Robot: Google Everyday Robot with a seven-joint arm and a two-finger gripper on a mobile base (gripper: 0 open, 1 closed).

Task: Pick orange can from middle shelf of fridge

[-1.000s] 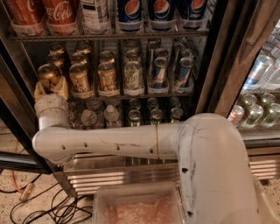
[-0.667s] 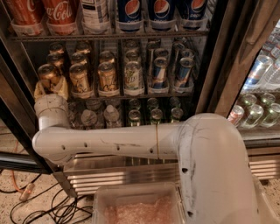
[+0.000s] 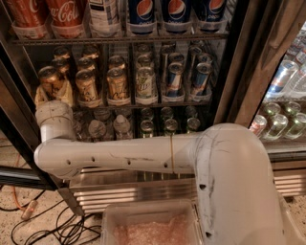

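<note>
The fridge stands open in front of me. Its middle shelf holds rows of golden-orange cans on the left, a pale can in the middle and blue-and-silver cans on the right. My gripper reaches into the shelf's left end. Its beige fingers sit on both sides of the leftmost front orange can and close on it. The can stands upright at shelf level. The white arm runs across the frame below the shelf.
Large cola and Pepsi bottles fill the rack above. Water bottles and green cans fill the rack below. More orange cans stand right of the gripper. A second cooler with bottles is on the right. Cables lie on the floor.
</note>
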